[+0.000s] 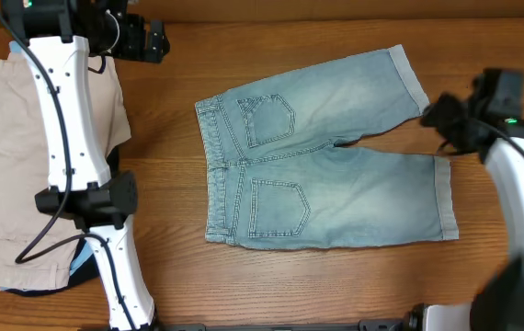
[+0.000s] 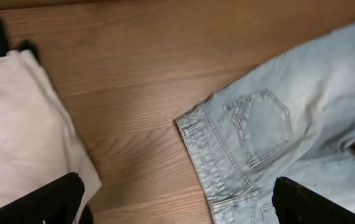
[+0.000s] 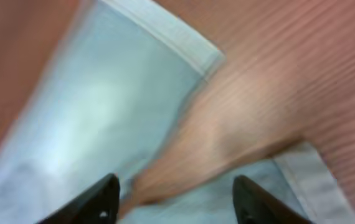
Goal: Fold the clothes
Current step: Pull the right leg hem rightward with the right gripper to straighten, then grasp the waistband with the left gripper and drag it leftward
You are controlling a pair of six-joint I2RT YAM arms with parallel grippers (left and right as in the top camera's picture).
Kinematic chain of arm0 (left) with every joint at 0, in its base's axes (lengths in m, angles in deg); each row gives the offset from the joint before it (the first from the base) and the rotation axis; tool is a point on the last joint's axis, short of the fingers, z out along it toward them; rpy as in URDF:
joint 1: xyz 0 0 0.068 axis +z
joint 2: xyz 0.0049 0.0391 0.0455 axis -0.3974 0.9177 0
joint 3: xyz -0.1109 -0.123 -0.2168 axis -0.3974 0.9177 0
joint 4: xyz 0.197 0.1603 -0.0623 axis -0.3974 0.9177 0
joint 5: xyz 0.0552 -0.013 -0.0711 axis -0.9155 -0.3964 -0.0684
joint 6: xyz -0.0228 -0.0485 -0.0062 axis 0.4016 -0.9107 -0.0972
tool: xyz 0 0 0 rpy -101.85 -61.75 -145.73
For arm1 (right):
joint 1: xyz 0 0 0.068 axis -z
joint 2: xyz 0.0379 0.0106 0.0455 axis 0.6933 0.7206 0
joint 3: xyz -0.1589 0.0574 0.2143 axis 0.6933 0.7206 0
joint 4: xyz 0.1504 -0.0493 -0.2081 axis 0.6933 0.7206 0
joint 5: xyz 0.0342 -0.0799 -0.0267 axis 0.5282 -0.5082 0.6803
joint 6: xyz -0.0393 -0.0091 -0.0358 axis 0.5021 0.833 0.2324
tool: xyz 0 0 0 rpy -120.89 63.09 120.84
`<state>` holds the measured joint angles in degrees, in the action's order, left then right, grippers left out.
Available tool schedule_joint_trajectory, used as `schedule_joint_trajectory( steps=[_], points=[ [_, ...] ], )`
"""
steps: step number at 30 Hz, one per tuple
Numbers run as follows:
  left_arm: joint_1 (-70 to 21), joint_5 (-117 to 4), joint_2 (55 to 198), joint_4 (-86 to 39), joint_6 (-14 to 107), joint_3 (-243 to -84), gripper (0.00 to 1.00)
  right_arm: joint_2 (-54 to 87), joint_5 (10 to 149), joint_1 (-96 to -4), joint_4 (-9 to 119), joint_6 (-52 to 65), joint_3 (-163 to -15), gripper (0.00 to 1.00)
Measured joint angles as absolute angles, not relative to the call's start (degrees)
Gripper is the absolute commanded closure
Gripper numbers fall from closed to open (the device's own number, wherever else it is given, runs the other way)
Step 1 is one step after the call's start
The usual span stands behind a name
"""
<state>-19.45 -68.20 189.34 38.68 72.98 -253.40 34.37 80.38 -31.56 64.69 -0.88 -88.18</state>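
The clothes, faded light-blue denim shorts [image 1: 326,161], lie flat on the wooden table, back pockets up, waistband to the left and both cuffed legs pointing right. My right gripper [image 1: 438,114] hovers by the gap between the two leg hems. In the blurred right wrist view its jaws [image 3: 177,205] stand open with nothing between them, the upper leg's cuff [image 3: 165,34] ahead. My left gripper [image 1: 150,40] is at the back left, apart from the shorts. It is wide open [image 2: 177,208] over bare wood, with the waistband and a pocket [image 2: 265,124] to its right.
A pile of beige garments [image 1: 5,184] lies along the table's left side under the left arm, with a dark item beneath it. The same beige cloth [image 2: 15,137] fills the left of the left wrist view. Bare wood [image 1: 161,184] separates pile and shorts.
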Motion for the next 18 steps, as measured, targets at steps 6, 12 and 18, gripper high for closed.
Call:
schedule_joint_trajectory(
  steps=[6, 12, 18],
  points=[
    [-21.96, -67.52, 179.24, 38.62, 64.83, -252.89, 0.0, 18.26, 82.74, -31.6, 80.82, -0.42, -97.75, 0.22],
    [-31.49, -68.95, 171.42, 38.51, 62.67, -240.74, 0.0, 10.63, 82.85, -31.62, 91.34, -0.2, -97.9, 0.15],
    [-40.45, -74.98, 172.82, 36.89, 61.12, -220.33, 0.0, 9.87, 79.94, -31.62, 95.03, 0.74, -97.9, 0.09]
  ],
)
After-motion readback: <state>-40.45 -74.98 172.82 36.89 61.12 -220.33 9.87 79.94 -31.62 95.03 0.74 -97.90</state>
